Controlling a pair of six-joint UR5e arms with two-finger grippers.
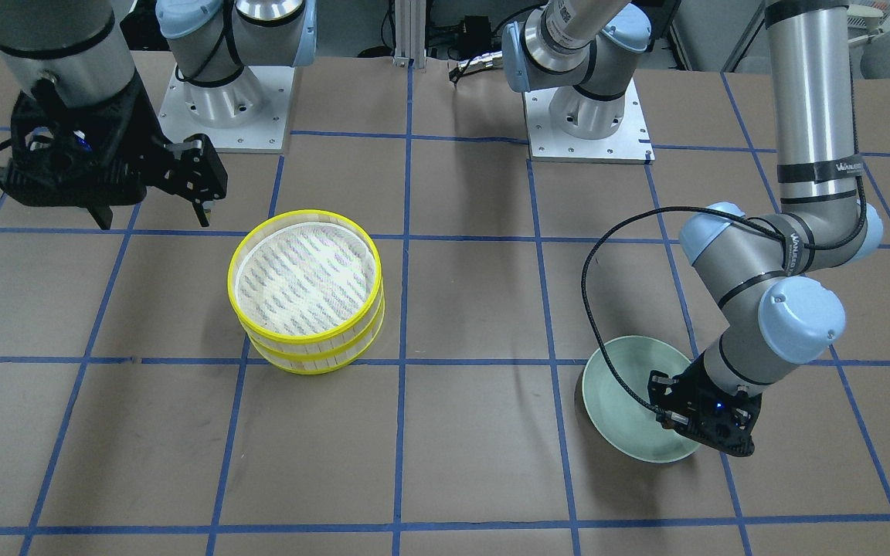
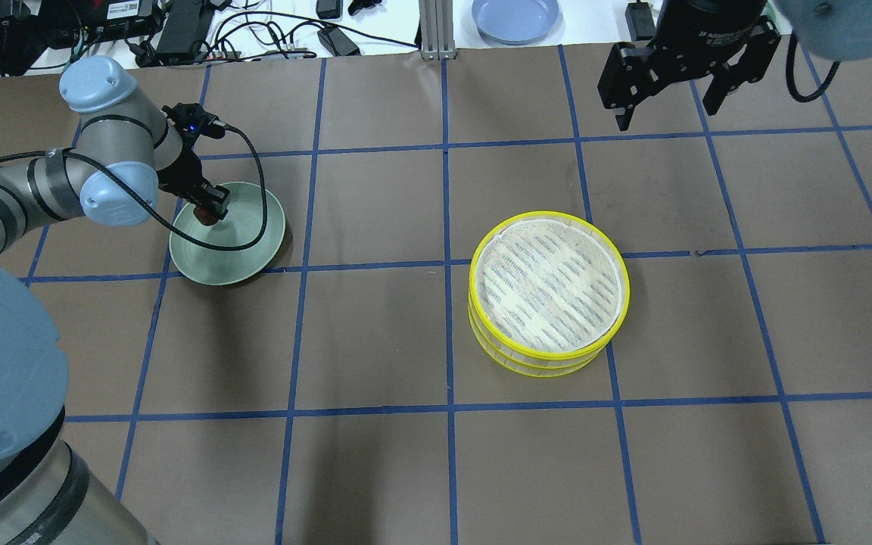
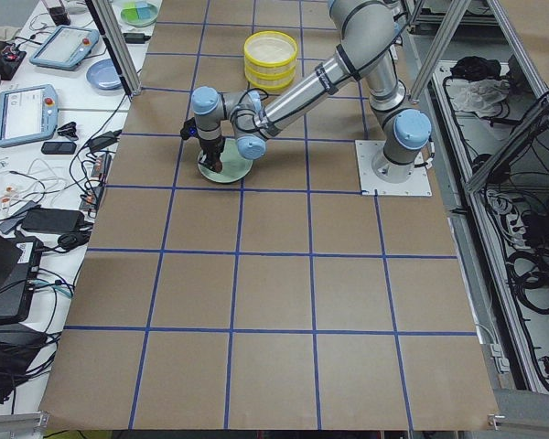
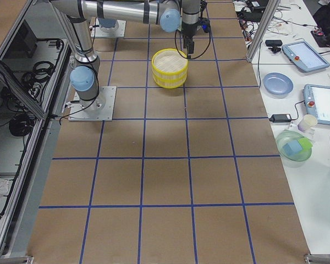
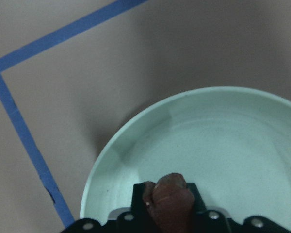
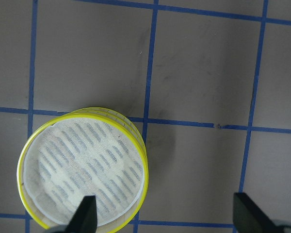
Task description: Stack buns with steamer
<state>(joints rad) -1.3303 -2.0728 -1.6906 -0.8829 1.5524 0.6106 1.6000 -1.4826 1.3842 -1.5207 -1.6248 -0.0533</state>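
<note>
Reddish-brown bun (image 5: 170,201) pinched in left gripper (image 2: 209,210) over green plate (image 2: 250,253), toward table's left edge — wrist view shows grip, front view hides bun. Stacked steamer (image 2: 547,284) nearer right edge; right gripper (image 2: 667,113) spread wide high above table.

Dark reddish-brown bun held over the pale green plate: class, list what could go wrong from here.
1. The dark reddish-brown bun is pinched only at the tips of the left gripper; it may slip out on the way to the stacked yellow-rimmed steamer tiers.
2. The black cable droops across the pale green plate and might drag it when the arm lifts.
</note>
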